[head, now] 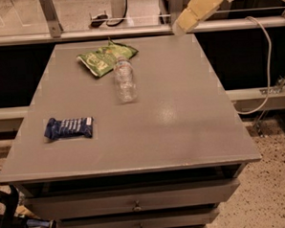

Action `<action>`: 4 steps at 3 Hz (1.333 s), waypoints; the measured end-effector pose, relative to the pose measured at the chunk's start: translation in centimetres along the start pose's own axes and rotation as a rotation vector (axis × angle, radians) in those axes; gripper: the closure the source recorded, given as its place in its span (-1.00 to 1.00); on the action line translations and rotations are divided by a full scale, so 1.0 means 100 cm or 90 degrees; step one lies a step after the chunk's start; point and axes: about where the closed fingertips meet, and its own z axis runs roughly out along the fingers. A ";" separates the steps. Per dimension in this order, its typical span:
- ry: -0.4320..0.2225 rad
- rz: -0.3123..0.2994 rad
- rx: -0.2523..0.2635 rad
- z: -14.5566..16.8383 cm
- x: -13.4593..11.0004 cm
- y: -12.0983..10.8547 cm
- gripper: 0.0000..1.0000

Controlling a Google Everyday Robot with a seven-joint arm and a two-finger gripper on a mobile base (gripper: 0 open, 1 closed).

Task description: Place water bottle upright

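The water bottle (124, 80) lies on its side on the grey table (181, 118), in the back-left part, cap pointing away from me toward a green bag. It is clear and ribbed with a white label near its top. My gripper (178, 27) hangs at the end of the cream-coloured arm (201, 5), above the table's back edge, right of the bottle and well apart from it. It holds nothing that I can see.
A green snack bag (106, 58) lies just behind the bottle, touching its cap end. A dark blue snack packet (69, 128) lies at the left front. A railing (81, 35) runs behind the table. A cable (266, 56) hangs at the right. Drawers (135, 202) sit below the tabletop.
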 end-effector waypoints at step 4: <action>0.084 0.110 0.021 0.045 -0.024 0.011 -1.00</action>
